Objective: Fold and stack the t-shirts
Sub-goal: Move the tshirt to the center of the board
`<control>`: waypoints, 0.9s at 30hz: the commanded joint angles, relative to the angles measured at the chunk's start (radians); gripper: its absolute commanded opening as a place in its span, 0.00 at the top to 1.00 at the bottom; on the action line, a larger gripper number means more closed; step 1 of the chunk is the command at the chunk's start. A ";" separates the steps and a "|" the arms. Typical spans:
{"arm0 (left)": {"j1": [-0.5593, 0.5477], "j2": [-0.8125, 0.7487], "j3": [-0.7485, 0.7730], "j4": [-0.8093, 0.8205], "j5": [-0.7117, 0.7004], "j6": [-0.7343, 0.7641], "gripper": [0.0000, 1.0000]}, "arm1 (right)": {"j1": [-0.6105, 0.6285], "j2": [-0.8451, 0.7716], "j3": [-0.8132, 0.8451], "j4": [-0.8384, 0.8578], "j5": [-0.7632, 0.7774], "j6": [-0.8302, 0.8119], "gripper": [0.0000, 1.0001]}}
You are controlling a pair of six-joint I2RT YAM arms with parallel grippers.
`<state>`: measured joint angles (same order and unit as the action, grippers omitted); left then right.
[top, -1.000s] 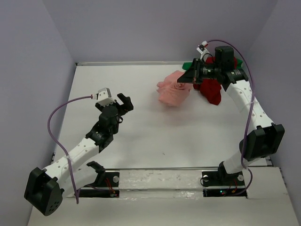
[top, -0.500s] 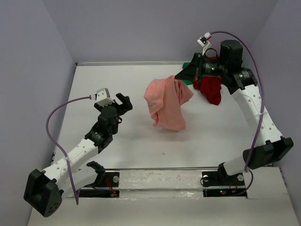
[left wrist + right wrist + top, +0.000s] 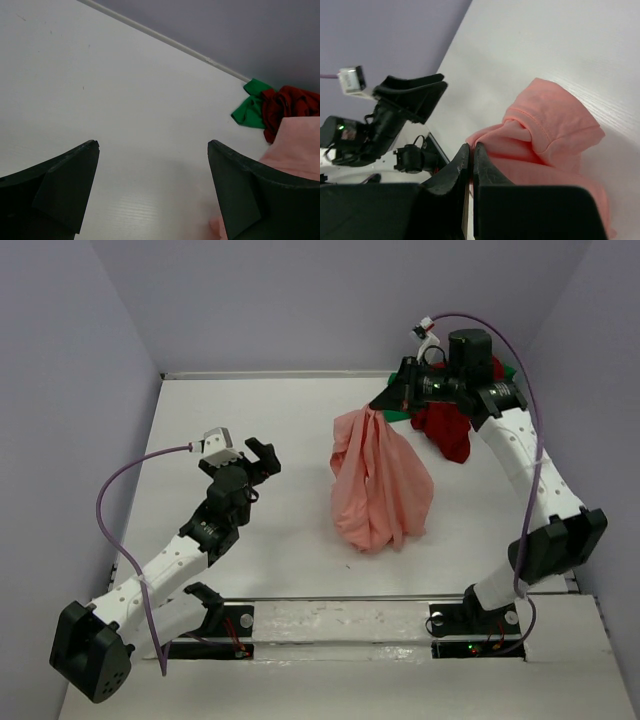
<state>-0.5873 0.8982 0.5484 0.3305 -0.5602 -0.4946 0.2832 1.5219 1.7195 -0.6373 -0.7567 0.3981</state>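
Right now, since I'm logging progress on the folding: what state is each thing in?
Pink shirt: unfolded, hanging in a bunch.
Red shirt: crumpled, unfolded.
Green shirt: crumpled, against the red shirt.
Left arm: jaws open, empty.
Right arm: jaws shut on the pink shirt.

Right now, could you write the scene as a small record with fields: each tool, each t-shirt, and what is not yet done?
right tool: shut on the salmon-pink t-shirt, raised above the table
left tool: open, holding nothing, over a bare part of the table
salmon-pink t-shirt: hangs bunched from the right tool, unfolded
dark red t-shirt: crumpled at the far right of the table
green t-shirt: crumpled, touching the dark red t-shirt, partly hidden
folded so far: none
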 commanded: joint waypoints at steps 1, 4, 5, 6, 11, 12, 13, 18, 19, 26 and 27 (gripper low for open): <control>0.004 -0.018 -0.001 0.005 -0.059 -0.004 0.01 | 0.059 0.165 0.098 0.018 0.053 -0.007 1.00; 0.006 -0.036 -0.005 -0.024 -0.115 -0.031 0.01 | 0.150 0.289 0.179 0.011 0.039 -0.001 1.00; 0.004 -0.044 -0.005 -0.033 -0.156 -0.041 0.01 | 0.178 0.364 0.251 0.004 0.039 -0.001 1.00; 0.006 -0.054 -0.013 -0.042 -0.174 -0.051 0.01 | 0.206 0.400 0.291 -0.007 0.036 -0.004 1.00; 0.004 -0.154 -0.059 -0.045 -0.242 -0.090 0.01 | 0.304 0.468 0.489 -0.076 0.034 -0.015 1.00; 0.006 -0.168 -0.076 -0.045 -0.256 -0.091 0.01 | 0.304 0.430 0.494 -0.076 0.042 -0.013 1.00; 0.006 -0.189 -0.083 -0.033 -0.263 -0.096 0.01 | 0.304 0.405 0.491 -0.079 0.063 -0.019 1.00; 0.006 -0.212 -0.094 -0.038 -0.287 -0.113 0.01 | 0.304 0.241 0.427 -0.107 0.088 -0.044 1.00; 0.006 -0.209 -0.093 -0.039 -0.287 -0.114 0.01 | 0.304 0.180 0.390 -0.116 0.102 -0.053 1.00; 0.006 -0.177 -0.079 -0.041 -0.268 -0.114 0.01 | 0.295 -0.011 0.253 -0.168 0.298 -0.103 1.00; 0.006 -0.174 -0.079 -0.041 -0.264 -0.114 0.01 | 0.281 -0.009 0.240 -0.179 0.310 -0.107 1.00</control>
<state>-0.5869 0.7166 0.4641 0.2634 -0.7910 -0.5949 0.5835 1.5131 2.0182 -0.7799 -0.5545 0.3305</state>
